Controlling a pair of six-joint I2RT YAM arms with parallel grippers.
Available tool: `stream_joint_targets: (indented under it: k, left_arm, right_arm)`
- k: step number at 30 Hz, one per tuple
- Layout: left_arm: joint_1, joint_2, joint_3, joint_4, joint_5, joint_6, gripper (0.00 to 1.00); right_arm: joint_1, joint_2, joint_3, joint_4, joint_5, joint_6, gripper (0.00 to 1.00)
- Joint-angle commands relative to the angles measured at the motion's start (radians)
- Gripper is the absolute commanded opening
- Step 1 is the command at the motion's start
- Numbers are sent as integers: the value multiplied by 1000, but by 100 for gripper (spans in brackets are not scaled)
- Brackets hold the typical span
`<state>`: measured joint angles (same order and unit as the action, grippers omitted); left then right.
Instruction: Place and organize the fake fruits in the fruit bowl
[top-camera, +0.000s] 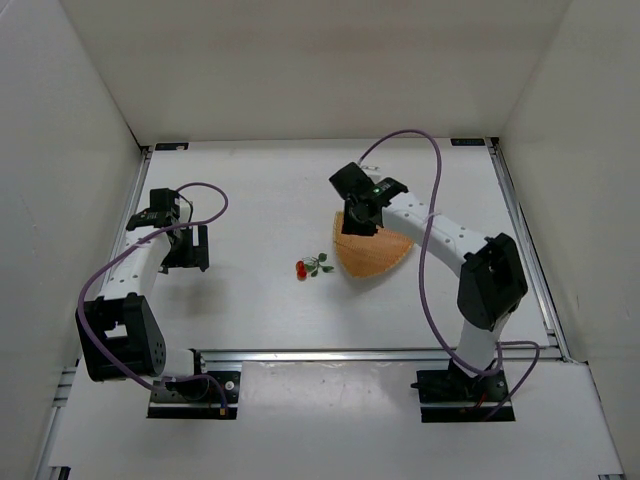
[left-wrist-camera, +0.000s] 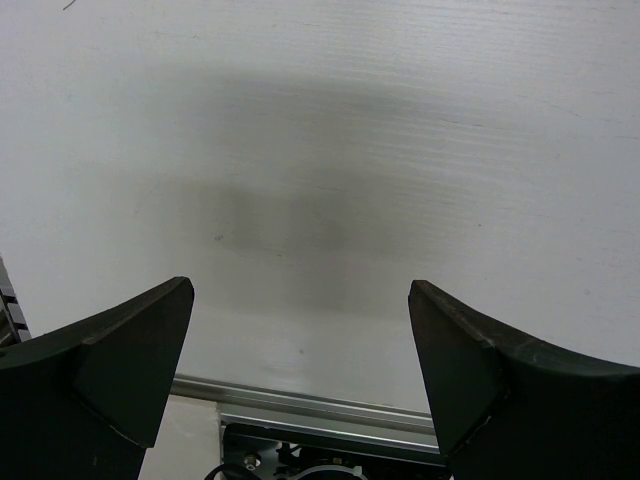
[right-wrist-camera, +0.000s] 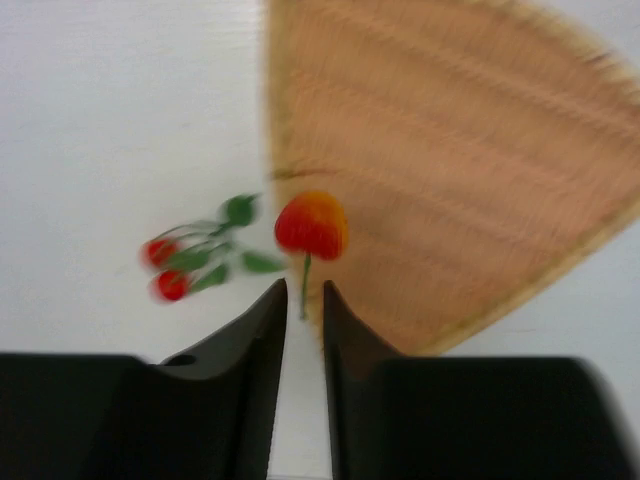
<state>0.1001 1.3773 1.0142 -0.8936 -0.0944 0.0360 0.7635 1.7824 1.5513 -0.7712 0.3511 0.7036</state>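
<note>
- The left gripper (left-wrist-camera: 300, 290) is seen with its jaws spread wide; nothing is held between them.
- It is positioned over bare table (top-camera: 260, 190) on the left side, well apart from the task objects. In the left wrist view an aluminium rail (left-wrist-camera: 320, 405) is seen below the fingers.
- The right gripper (right-wrist-camera: 305, 290) is seen with its jaws drawn almost together, only a narrow gap being left.
- A thin stem is seen running into that gap, the stem of a red-orange fruit (right-wrist-camera: 311, 225); the jaws are not clamped on it. The right wrist view is blurred.
- The fruit is seen just ahead of the fingertips, at the straight edge of the wicker basket (right-wrist-camera: 450, 170). Whether it is touching the basket cannot be told.
- In the top view the right gripper (top-camera: 358, 218) is located over the far corner of the wicker basket (top-camera: 375, 255), and the fruit is hidden by it.
- The berry sprig (top-camera: 312, 267) is found lying on the table just beside the basket, on its left, outside the rim.
- In the right wrist view the berry sprig (right-wrist-camera: 195, 262) shows two small red berries and green leaves.
</note>
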Motion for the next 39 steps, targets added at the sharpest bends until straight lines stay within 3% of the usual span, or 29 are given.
stream_joint_targets:
  k: [1, 2, 3, 4, 10, 13, 19, 25, 26, 30, 36, 39]
  left_arm:
    - [-5, -12, -3, 7, -10, -1, 100]
    - [-5, -12, -3, 7, -10, -1, 100]
    - [-5, -12, -3, 7, -10, -1, 100]
    - [-5, -12, -3, 7, -10, -1, 100]
    - [-5, -12, -3, 7, -10, -1, 100]
    - [-5, -12, -3, 7, -10, -1, 100]
    - [-5, -3, -3, 7, 1, -1, 100]
    - [-5, -33, -3, 7, 53, 8, 100]
    - [-5, -44, 12, -5, 80, 8, 100]
    - [-14, -168, 64, -36, 406, 85, 100]
    - [-34, -227, 136, -60, 522, 134, 100]
    - [-34, -190, 181, -154, 666, 185, 100]
  right_arm:
    - [-38, 41, -10, -76, 37, -32, 40]
    - [-52, 41, -1, -85, 37, -47, 51]
    - [-52, 41, 0, -85, 37, -47, 69]
    - [-52, 41, 15, -85, 37, -62, 74]
    - [34, 6, 52, 12, -6, -171, 87]
    - [106, 72, 99, 21, -64, -251, 91]
    - [195, 294, 277, -45, -138, -233, 91]
    - [204, 380, 286, -36, -137, -133, 75]
    - [204, 396, 286, -36, -136, -133, 73]
    - [204, 420, 286, -25, -136, -112, 65]
    - [204, 465, 296, -16, -178, -90, 54]
    - [204, 474, 286, -16, -210, -81, 51]
